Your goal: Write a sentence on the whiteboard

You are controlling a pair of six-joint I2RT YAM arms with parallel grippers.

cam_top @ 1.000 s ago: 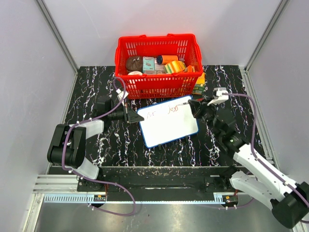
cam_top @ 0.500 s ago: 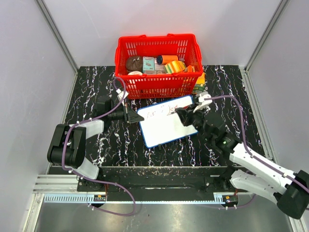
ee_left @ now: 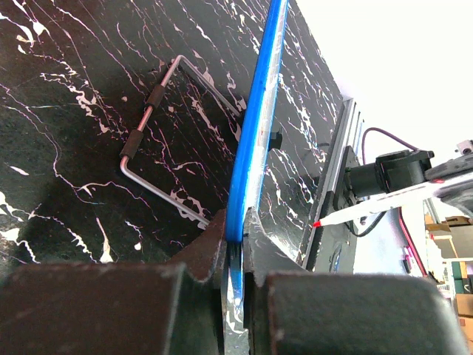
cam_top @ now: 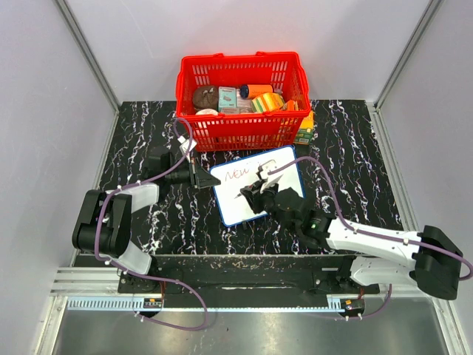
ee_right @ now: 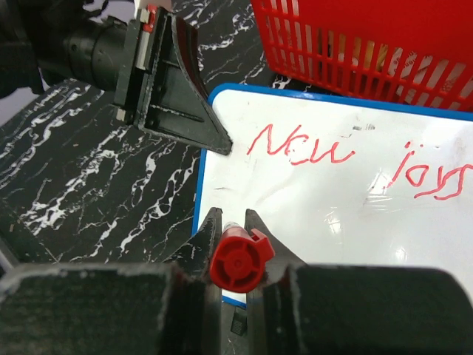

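Red basket (cam_top: 244, 133) on black marbled table (cam_top: 140, 137)

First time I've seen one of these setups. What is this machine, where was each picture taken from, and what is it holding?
Two robot arms are bolted to a black marbled table. One picture looks down from above; the other two come from cameras on each wrist. The left arm has its jaws shut on the blue edge of the whiteboard. The right arm holds a red marker in its jaws over the board, where red writing reads roughly "New joys". A red basket of small items stands behind the board.
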